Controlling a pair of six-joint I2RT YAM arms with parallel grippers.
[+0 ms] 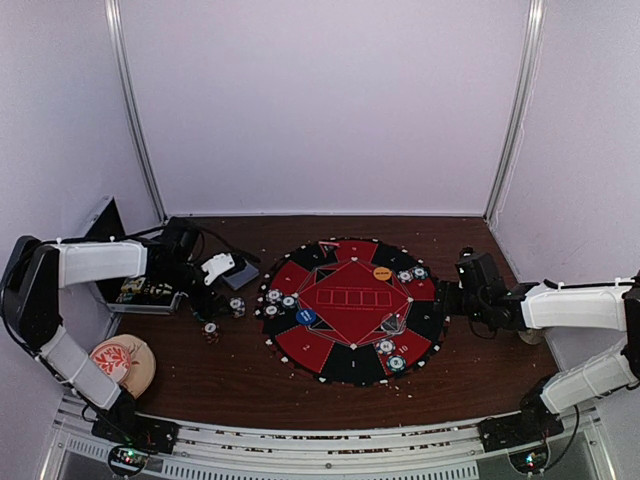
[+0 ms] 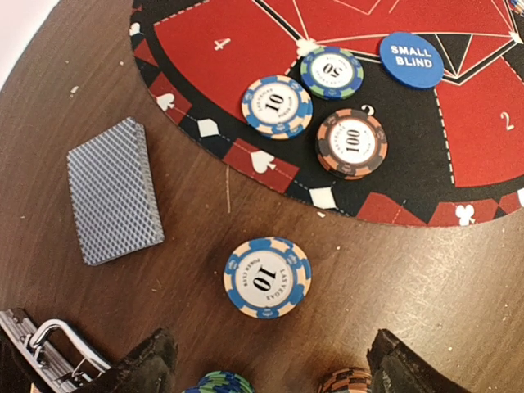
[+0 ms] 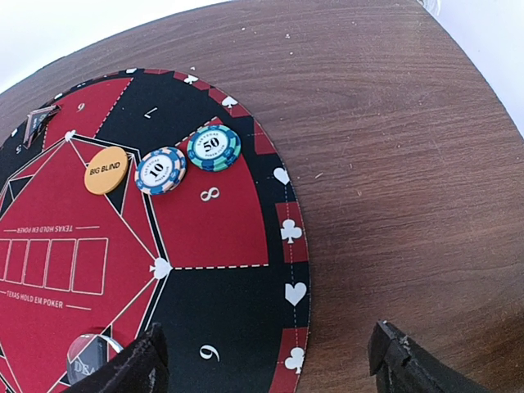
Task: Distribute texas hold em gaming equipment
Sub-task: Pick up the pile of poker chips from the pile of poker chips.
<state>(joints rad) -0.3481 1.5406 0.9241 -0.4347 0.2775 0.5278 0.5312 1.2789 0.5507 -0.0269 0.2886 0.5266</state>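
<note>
Left gripper (image 2: 274,352) hangs fingers-wide over the blue-and-cream ten chip (image 2: 268,277) on the brown wooden table (image 2: 409,278), seemingly staged for the round red-and-black mat (image 2: 205,49); right gripper (image 3: 268,336) hovers equally wide.

Left crowded, right open
A card deck (image 2: 115,190), lone chip (image 2: 268,277) and metal case (image 2: 49,348) hem the left approach; bare table (image 3: 409,164) right of the mat (image 3: 205,237) gives passage.

Round red-and-black mat (image 1: 352,300) on brown wooden table (image 1: 240,370); open metal case (image 1: 150,292) at left, leaf-patterned disc (image 1: 122,362) near it
</note>
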